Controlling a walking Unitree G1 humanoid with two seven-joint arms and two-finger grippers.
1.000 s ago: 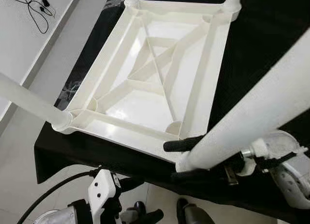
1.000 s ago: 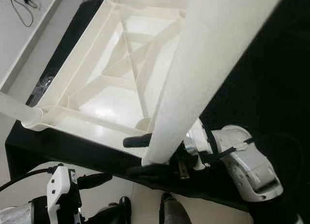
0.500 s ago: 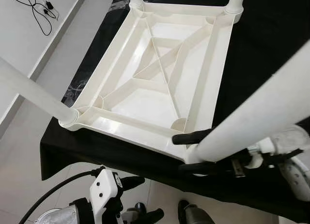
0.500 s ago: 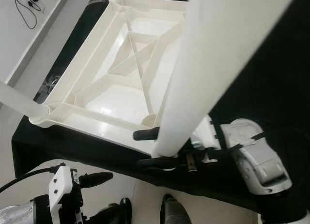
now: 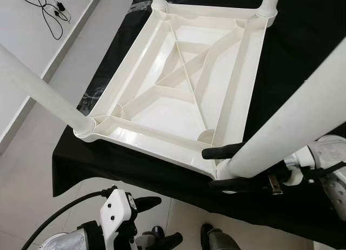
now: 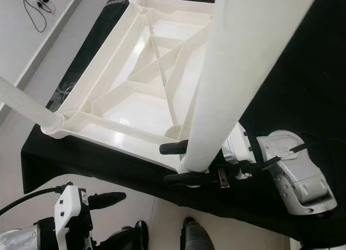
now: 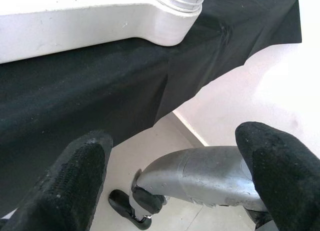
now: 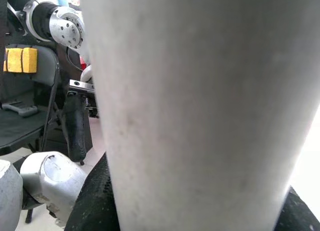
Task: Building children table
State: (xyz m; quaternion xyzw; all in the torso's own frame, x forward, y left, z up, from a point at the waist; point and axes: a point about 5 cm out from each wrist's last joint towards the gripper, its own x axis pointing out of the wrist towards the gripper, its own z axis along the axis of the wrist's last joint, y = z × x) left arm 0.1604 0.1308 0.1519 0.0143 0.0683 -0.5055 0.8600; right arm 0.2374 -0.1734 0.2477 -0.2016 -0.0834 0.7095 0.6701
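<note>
tabletop [image 5: 178, 106] of white plastic lies upside down on a black cloth [image 5: 303, 39] covering the surface, ribbed underside facing up with an x brace in the middle. white legs stand at the two far corners [image 5: 268, 2] and at the near left corner [image 5: 32, 87]. right pincer [image 5: 230, 168] is clamped on a fourth white leg [image 5: 292, 123] close to its lower end, one black finger above and one below it, the leg's base sitting at the near right corner socket of the tabletop. in the right wrist view the leg fills the space between the black fingers [image 8: 92, 201]. left pincer [image 5: 157, 223] hangs low in front of the cloth edge, below the tabletop and apart from it, fingers [image 7: 75, 183] spread wide with nothing between them. pale tiled floor [image 5: 27, 179] underneath, a black cable [image 5: 51, 14] against the wall at far left.
</note>
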